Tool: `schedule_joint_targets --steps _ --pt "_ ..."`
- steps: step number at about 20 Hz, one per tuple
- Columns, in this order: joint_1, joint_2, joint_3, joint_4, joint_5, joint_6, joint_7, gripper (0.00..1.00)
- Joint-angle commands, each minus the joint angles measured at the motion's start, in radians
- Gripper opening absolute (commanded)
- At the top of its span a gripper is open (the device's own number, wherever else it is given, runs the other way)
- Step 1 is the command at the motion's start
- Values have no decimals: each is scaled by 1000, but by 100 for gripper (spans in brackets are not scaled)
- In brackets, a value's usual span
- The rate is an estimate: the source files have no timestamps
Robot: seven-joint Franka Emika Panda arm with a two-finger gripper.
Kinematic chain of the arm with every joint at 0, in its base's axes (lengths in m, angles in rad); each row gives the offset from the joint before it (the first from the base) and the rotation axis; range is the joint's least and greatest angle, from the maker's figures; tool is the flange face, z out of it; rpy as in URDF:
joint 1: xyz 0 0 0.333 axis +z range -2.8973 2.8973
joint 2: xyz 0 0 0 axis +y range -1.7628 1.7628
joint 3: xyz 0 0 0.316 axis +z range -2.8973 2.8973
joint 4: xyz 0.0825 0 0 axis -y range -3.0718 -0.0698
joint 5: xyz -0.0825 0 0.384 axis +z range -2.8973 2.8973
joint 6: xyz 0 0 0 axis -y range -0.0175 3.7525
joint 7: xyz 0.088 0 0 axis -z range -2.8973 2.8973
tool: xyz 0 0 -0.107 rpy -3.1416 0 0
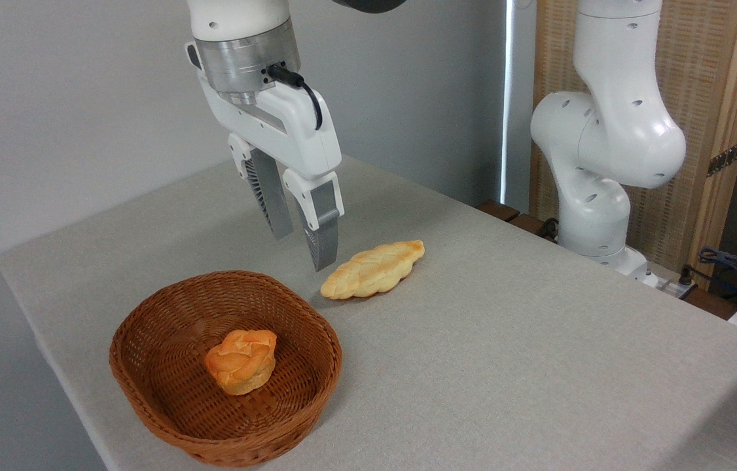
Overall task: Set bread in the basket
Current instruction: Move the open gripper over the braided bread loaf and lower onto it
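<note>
Hanging above the surface (506,340), the hand (303,252) pointed its two grey fingers (323,229) downward, spread apart with nothing between them. Its fingertips sat just left of the bread (374,269) and above it, not touching. The bread lay flat on the surface, just beyond the basket (146,386) toward the upper right, close to its braided rim but outside it. Inside the basket rested a small orange knotted bun (241,360), near the middle of its floor.
</note>
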Motion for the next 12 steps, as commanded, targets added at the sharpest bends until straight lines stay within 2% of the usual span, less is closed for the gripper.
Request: schedule_joint_targets --steps 1,5,8,10,12 --pt "-7 -80 9 -107 -19 31 16 100" --pt "-9 -127 4 -190 -40 65 16 100" --pt "-12 -127 -36 -225 -48 67 7 100" --pt "-12 -130 -66 -276 -108 112 4 100" --pt "-14 -153 -89 -338 -112 174 -1 100"
